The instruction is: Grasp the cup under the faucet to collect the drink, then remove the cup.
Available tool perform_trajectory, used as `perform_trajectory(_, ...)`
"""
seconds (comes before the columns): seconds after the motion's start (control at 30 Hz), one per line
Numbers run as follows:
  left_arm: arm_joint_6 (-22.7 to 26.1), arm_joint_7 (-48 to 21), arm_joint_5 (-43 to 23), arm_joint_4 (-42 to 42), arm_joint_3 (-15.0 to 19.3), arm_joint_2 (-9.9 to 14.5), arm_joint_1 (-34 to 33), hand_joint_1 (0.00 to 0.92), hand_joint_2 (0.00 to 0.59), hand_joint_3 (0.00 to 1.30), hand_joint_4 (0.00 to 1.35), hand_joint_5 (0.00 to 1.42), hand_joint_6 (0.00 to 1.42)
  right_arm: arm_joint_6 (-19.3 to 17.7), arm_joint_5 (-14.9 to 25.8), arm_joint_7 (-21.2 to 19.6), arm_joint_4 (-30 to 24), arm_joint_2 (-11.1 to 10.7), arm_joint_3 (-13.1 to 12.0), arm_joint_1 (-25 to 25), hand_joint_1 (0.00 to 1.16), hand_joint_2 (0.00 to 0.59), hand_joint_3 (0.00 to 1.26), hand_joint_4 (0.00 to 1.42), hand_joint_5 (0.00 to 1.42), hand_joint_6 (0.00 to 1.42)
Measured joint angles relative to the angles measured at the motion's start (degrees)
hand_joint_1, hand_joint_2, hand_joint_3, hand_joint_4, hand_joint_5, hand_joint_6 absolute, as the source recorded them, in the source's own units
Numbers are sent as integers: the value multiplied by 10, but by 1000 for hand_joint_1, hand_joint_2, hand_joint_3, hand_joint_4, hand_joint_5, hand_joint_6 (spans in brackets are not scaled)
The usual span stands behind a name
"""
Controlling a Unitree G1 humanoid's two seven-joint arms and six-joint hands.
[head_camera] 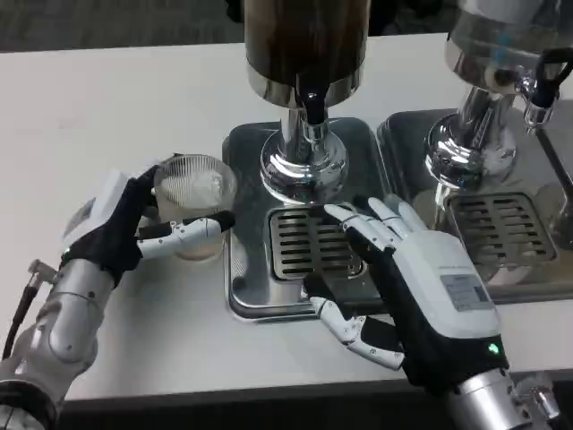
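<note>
Head view shows two drink dispensers on a white desk (107, 90), each standing on its own steel drip tray with a slotted grate. One dispenser (304, 54) is at the middle, with a dark tank, a chrome pedestal and a black faucet (313, 107) pointing down over its tray (246, 269); the second dispenser (492, 54) stands to its right on the second tray (412, 134), with its own tap near the picture's right edge. One cup (192, 202) is in sight: a clear, ribbed plastic cup with a round open mouth, upright, with something pale and whitish inside that cannot be made out clearly. It stands on the desk just left of the middle tray, not under the faucet. Two hands are present. The left hand (134, 224) wraps the cup from the left, its black-and-white thumb (183, 233) lying across the front of the cup wall and the fingers behind it, so this hand holds the cup. The right hand (421, 287) lies flat, palm down, over the grate of the middle tray, its fingers spread wide and pointing up-left toward the chrome pedestal, its thumb stretched out to the left, holding nothing.
</note>
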Motion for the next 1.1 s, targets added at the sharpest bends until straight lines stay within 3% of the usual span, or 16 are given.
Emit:
perform_trajectory(0.23,0,-21,-35,0,8,-13,-1,546,105,499,537,821,966,0,2,15,-13,-2,1,0,388,443,264,277,118,17)
perform_trajectory(0.43,0,-45,-66,0,31,-25,3,675,3,679,767,1012,1236,0,9,22,-13,-2,1,-4,407,440,280,283,122,6)
perform_trajectory(0.6,-14,-32,-66,-4,33,-26,14,668,0,721,827,1054,1304,0,12,22,-12,-2,3,-7,413,442,281,290,122,4)
perform_trajectory(1.1,-80,44,-36,-26,22,-10,37,636,0,718,836,1036,1300,-5,25,22,7,-1,8,-23,423,443,281,294,122,10)
